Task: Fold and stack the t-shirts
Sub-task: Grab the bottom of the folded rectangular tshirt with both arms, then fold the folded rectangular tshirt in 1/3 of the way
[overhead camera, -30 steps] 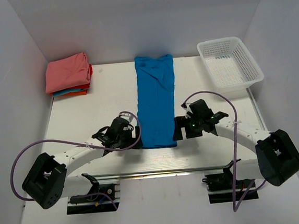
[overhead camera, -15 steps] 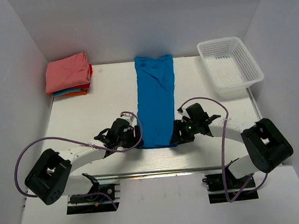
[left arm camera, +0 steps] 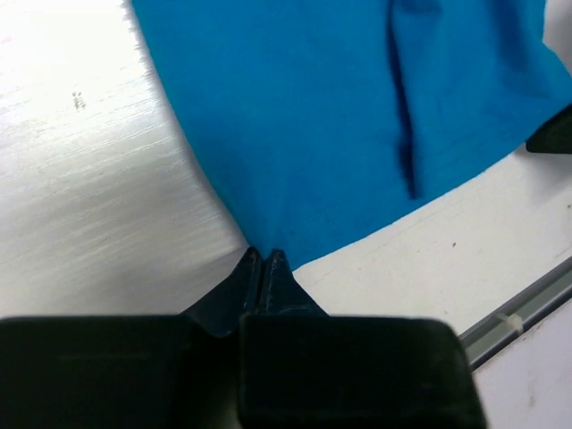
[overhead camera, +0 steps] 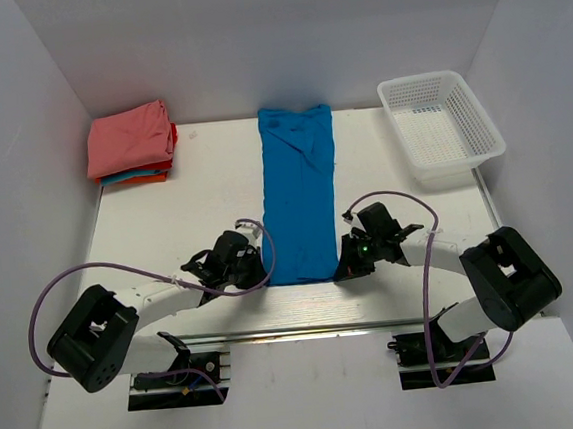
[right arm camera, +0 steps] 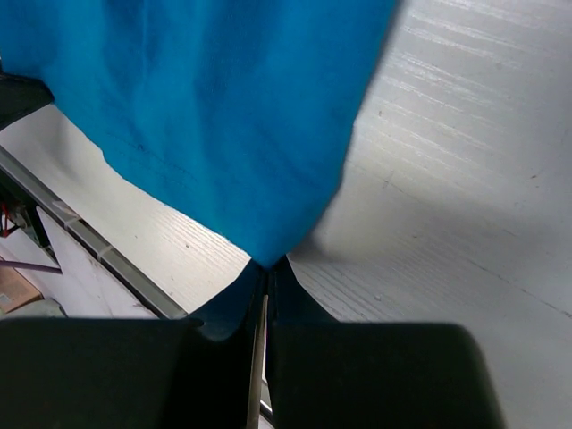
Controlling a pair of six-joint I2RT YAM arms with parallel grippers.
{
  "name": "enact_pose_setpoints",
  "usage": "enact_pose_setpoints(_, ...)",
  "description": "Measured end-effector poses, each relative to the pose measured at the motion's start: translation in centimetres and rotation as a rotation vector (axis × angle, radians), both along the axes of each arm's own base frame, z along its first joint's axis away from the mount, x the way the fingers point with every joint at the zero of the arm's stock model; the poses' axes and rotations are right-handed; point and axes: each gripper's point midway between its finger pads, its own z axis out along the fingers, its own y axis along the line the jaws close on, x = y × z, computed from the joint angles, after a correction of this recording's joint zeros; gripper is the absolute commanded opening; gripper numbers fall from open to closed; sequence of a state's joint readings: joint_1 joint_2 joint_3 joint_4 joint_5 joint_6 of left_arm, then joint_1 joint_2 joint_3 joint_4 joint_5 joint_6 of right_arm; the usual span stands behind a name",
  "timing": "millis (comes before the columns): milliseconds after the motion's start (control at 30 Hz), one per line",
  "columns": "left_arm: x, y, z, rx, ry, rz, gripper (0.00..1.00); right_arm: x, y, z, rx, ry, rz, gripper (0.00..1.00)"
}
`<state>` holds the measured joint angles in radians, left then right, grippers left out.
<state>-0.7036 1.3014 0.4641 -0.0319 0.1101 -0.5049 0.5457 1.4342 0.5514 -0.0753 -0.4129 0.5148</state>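
A bright blue t-shirt (overhead camera: pixel 301 191), folded into a long narrow strip, lies down the middle of the table. My left gripper (overhead camera: pixel 263 276) is shut on its near left corner, where the cloth (left arm camera: pixel 295 116) runs into the closed tips (left arm camera: pixel 263 257). At the near right corner my right gripper (overhead camera: pixel 339 267) is shut on the hem (right arm camera: pixel 223 107), pinched between its tips (right arm camera: pixel 268 265). A folded stack with a salmon-pink t-shirt (overhead camera: pixel 127 138) on top, blue and orange-red edges under it, sits at the far left.
A white mesh basket (overhead camera: pixel 441 125) stands at the far right corner. White walls close in the table on three sides. A metal rail (overhead camera: pixel 307 328) runs along the near edge by both arm bases.
Both grippers went from open to shut, closing on the near corners of the blue t-shirt. The right wrist slid slightly toward the near edge; the right arm's elbow swung inward.
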Motion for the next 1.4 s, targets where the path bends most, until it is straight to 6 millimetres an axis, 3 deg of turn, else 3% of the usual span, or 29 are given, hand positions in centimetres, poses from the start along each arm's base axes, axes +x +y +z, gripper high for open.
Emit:
enact_pose_setpoints(300,-0.1,-0.8,1.0,-0.046,-0.025,-0.044,0.0,0.2,0.0,0.7,0.003,-0.051,0.026,0.0)
enact_pose_setpoints(600,-3.0,-1.9,6.5,-0.226,-0.049,-0.144,0.0,-1.1,-0.4,4.8,0.036,-0.172,0.087,0.0)
enact_pose_setpoints(733,-4.6,-1.8,6.3,-0.226,0.03,-0.175,0.0,-2.3,-1.3,6.0,0.023,-0.198,0.103,0.0)
enact_pose_setpoints(833,-4.5,-1.9,6.6,-0.211,0.059,-0.168,0.0,-2.4,-1.9,5.9,-0.009,-0.197,0.095,0.0)
enact_pose_setpoints(1067,-0.3,-2.6,8.9,-0.181,-0.015,-0.071,0.0,-0.5,-2.0,5.0,-0.085,-0.171,0.045,0.0)
enact_pose_setpoints(1233,2.9,-3.1,8.6,-0.127,-0.035,0.008,0.0,3.9,-1.0,6.9,-0.11,-0.239,-0.012,0.0)
enact_pose_setpoints(1400,7.4,-2.5,9.1,-0.065,-0.092,0.141,0.0,8.6,-0.2,8.6,-0.128,-0.295,-0.067,0.0)
